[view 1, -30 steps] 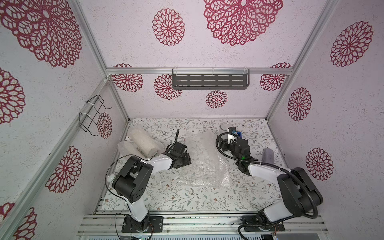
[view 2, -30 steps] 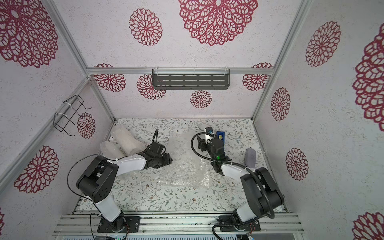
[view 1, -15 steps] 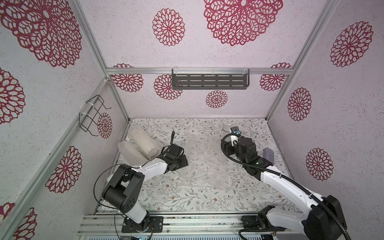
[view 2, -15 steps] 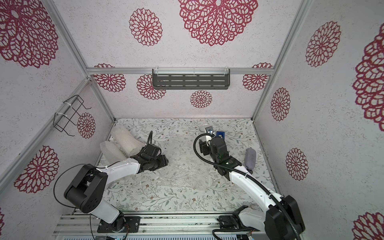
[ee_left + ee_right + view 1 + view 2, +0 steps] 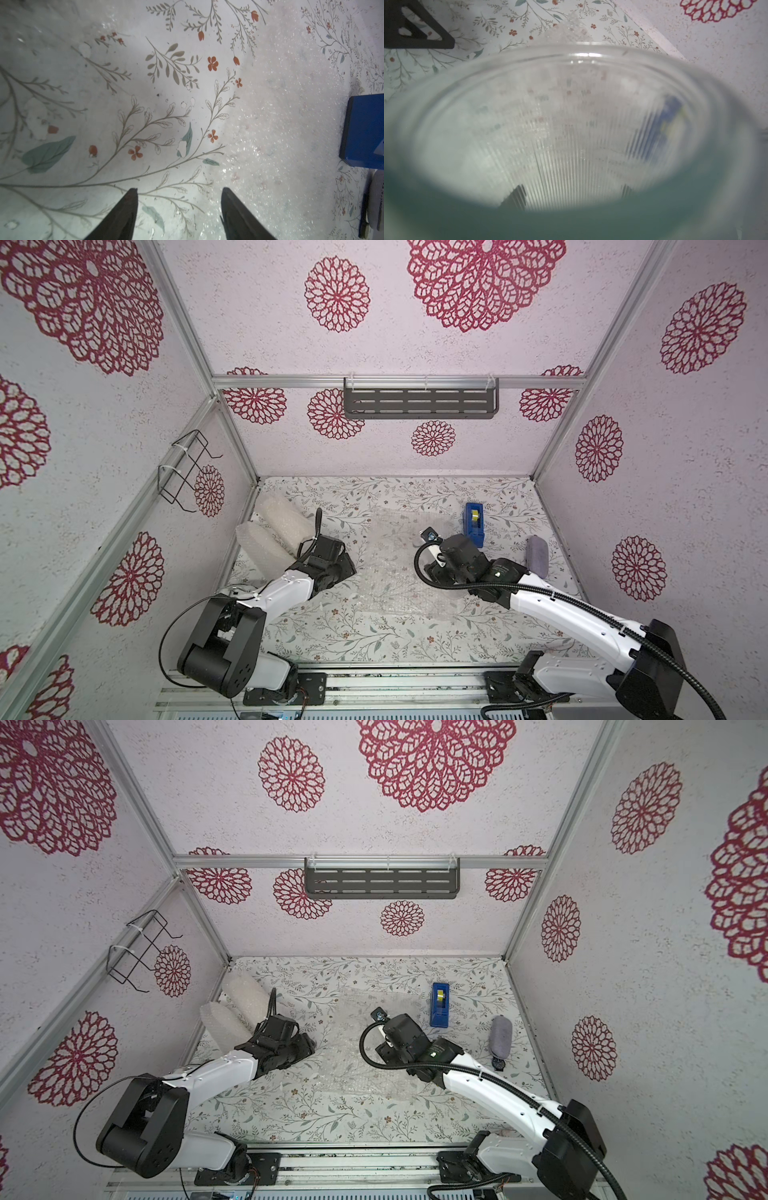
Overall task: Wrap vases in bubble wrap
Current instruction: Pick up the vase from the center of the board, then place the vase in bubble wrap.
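I am clasping the clear ribbed glass vase [image 5: 581, 124] in my right gripper [image 5: 571, 193]. In the right wrist view its glass is filling nearly the whole picture, and my two dark fingers [image 5: 517, 195] are showing through the ribs, one at each side. The blue tape dispenser [image 5: 473, 523] is showing through the glass as a blue smear.

In both top views the vase is too clear to make out, so I cannot tell whether it is standing or lying. My right wrist is hovering near the tape dispenser, on the side facing my arm bases, over the bubble wrap sheet [image 5: 395, 572]. That sheet is lying flat on the floral table [image 5: 374, 639], starting just beside the tape dispenser and spreading away toward my left arm.

My left gripper [image 5: 178, 189] is hanging with its jaws spread and nothing between them, across the sheet from the tape dispenser, at the sheet's far edge. Beyond it, farthest from the tape dispenser, two bubble-wrapped bundles [image 5: 276, 531] are lying side by side by the wall. On the tape dispenser's other side, a grey oblong thing [image 5: 539, 556] is lying near the opposite wall.
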`<state>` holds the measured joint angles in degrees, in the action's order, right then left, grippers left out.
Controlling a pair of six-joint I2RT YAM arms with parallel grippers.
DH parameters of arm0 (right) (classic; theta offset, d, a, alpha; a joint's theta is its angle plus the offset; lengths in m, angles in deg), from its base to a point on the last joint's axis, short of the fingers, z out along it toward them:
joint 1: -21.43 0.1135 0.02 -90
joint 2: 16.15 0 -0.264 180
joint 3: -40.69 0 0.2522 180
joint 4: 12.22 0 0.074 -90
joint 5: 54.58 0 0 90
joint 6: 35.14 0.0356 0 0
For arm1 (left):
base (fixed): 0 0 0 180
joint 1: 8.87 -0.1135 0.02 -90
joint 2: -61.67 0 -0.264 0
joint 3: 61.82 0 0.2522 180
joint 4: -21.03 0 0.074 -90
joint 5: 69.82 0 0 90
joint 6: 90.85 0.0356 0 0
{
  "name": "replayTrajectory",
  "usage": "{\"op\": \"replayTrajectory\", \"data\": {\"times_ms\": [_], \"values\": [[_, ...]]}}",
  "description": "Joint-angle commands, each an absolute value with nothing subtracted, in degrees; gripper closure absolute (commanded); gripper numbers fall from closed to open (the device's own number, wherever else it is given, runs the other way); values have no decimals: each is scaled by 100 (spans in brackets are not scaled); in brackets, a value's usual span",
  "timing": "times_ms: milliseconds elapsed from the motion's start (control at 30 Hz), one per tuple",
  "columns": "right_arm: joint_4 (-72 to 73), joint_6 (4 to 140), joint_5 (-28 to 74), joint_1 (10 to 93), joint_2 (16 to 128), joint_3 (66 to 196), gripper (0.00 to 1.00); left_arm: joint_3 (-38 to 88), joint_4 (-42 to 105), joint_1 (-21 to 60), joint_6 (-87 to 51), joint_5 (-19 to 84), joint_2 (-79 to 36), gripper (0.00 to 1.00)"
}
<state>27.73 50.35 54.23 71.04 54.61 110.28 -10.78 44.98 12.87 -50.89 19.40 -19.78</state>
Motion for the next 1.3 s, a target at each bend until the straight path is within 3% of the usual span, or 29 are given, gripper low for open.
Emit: {"op": "replayTrajectory", "data": {"times_ms": [0,267,600,1267], "values": [[3187,4568,6137,7292,5510,11383,54,-1193,4402,1223,-5156,1908,-1816,34],[3767,3924,6784,7800,6300,12003,54,-1193,4636,1073,-5005,1847,-1624,34],[4216,3359,6846,8346,7566,12693,54,-1461,4654,700,-4894,1889,-1266,33],[4602,3351,6824,8480,9109,13504,49,-1778,4455,204,-4681,2183,-1121,33]]}}
